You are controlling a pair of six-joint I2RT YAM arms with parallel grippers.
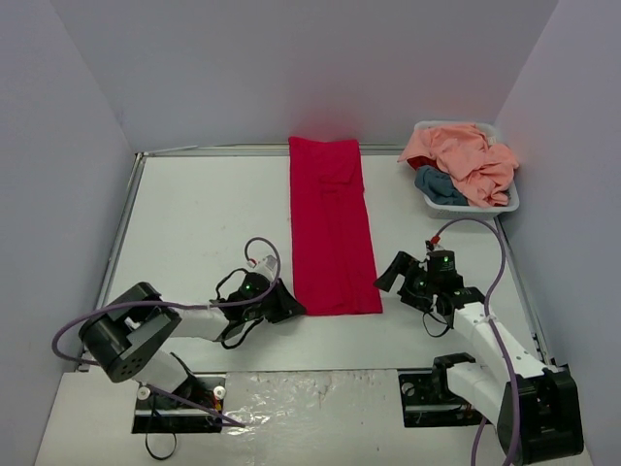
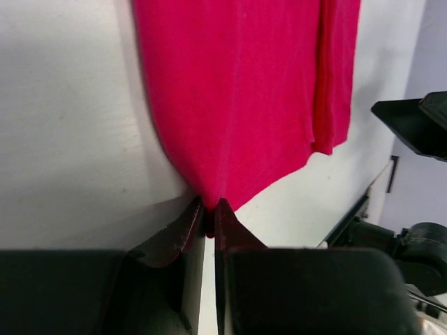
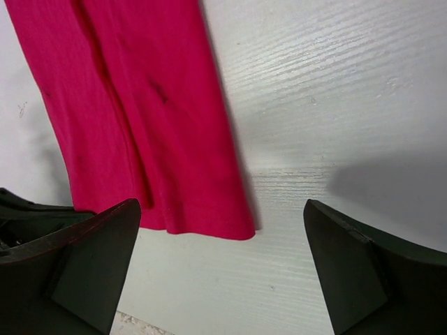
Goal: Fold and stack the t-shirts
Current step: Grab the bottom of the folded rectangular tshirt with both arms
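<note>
**Position.** The red shirt (image 1: 333, 228) lies flat on the table (image 1: 204, 223) as a long narrow strip. It runs from the far edge at centre down towards the arms. The peach shirt (image 1: 466, 160) and teal shirt (image 1: 439, 186) sit heaped in the basket (image 1: 509, 204) at the far right, unfolded.

**Left gripper** (image 1: 287, 307). It is low at the strip's near left corner. Its fingers (image 2: 181, 230) are pressed together with the red hem pinched between the tips. The cloth puckers into the pinch, so the hold looks real.

**Right gripper** (image 1: 393, 277). It is just right of the strip's near end. Its fingers (image 3: 91, 251) are spread as wide as they go and have nothing in them. The near right corner shows between them in the wrist view, not touched.

**Handling, as judged.** The shirt is light, limp cloth of several layers. It will sag, drag and slide on the smooth table, and it has no stiffness to carry a fold. Lifted by one corner alone, it will likely skew or let the layers slip apart.

**Where to hold.** Take the near right corner, matching the left pinch. Bite deep enough past the hem to catch every layer, and stay low so the tips get under the bottom ply.

**Risk.** A shallow bite may lift only the top layer.
</note>
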